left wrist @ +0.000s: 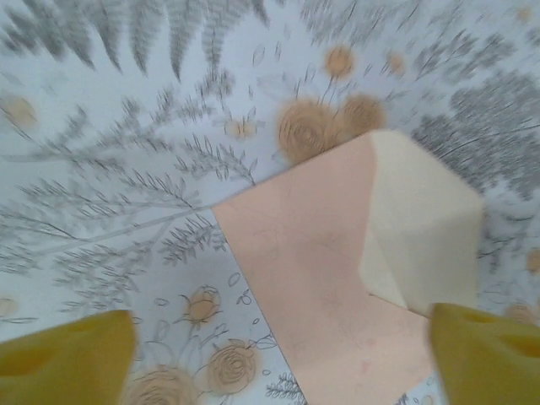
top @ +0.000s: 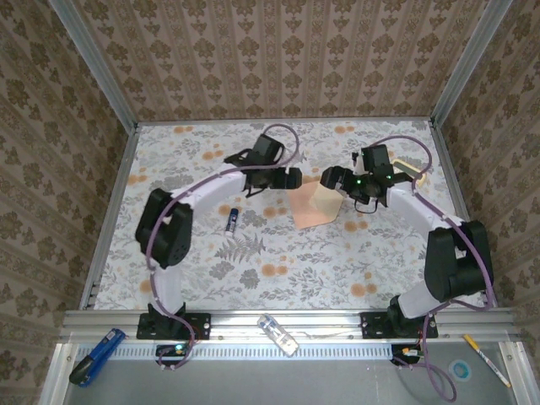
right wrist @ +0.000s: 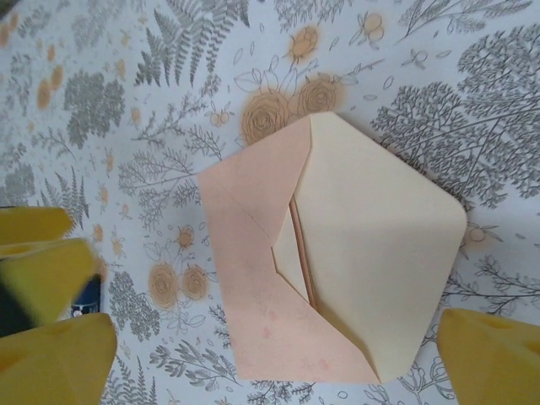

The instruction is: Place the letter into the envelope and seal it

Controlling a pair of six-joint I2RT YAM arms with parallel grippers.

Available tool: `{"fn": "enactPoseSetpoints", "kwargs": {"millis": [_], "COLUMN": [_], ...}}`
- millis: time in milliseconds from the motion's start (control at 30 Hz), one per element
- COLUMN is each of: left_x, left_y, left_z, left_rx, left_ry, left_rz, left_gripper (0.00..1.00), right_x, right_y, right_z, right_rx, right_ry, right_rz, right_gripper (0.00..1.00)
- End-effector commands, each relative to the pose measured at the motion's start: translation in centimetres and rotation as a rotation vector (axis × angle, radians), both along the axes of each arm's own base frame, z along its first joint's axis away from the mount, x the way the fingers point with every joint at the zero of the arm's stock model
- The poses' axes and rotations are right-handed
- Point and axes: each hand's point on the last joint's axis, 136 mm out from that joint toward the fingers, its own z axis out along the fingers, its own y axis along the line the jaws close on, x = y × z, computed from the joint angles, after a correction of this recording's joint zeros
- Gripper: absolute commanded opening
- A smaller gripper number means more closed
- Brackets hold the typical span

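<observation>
**Top and wrist views of the floral counter [top: 278,278].** The envelope [top: 316,208] is lying flat near the middle of the counter. Its salmon pocket [right wrist: 245,278] is facing up and its cream flap [right wrist: 380,228] is lying opened out, away from the pocket. A thin peach edge [right wrist: 305,261] is showing at the pocket mouth along the fold; whether this is the letter cannot be told. The left end effector [top: 293,178] is hanging over the left end of the envelope's far edge. It is released, with its yellow fingers [left wrist: 67,359] standing wide apart and gripping nothing. The right end effector [top: 330,179] is hanging close beside it over the right end of that edge. It is likewise released, with its fingers spread to either side of the envelope. A small blue tube [top: 232,219] is lying to the left, apart from the envelope.
</observation>
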Motion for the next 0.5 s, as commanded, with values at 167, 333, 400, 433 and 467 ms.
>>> {"fn": "enactPoseSetpoints", "kwargs": {"millis": [167, 333, 400, 433, 467], "left_x": [-0.7, -2.0, -3.2, -3.9, -4.2], "left_y": [5.2, 10.4, 12.1, 12.7, 14.4], "left_z": [7.4, 7.9, 7.1, 6.6, 6.0], "left_rx": [-0.137, -0.028, 0.050, 0.084, 0.120], "left_ry": [-0.158, -0.172, -0.140, -0.123, -0.094], "left_rz": [-0.055, -0.022, -0.030, -0.039, -0.019], "left_gripper": [1.00, 1.00, 1.00, 1.00, 1.00], "right_x": [0.7, 0.4, 0.3, 0.2, 0.0], "right_y": [-1.6, -2.3, -1.7, -1.3, -0.7], "right_z": [2.5, 4.7, 5.0, 4.9, 4.8], "right_rx": [0.024, 0.024, 0.028, 0.030, 0.016], "right_ry": [-0.163, -0.276, -0.257, -0.242, -0.216], "right_rz": [-0.045, -0.082, -0.050, -0.024, 0.004], "right_gripper": [1.00, 1.00, 1.00, 1.00, 1.00]}}
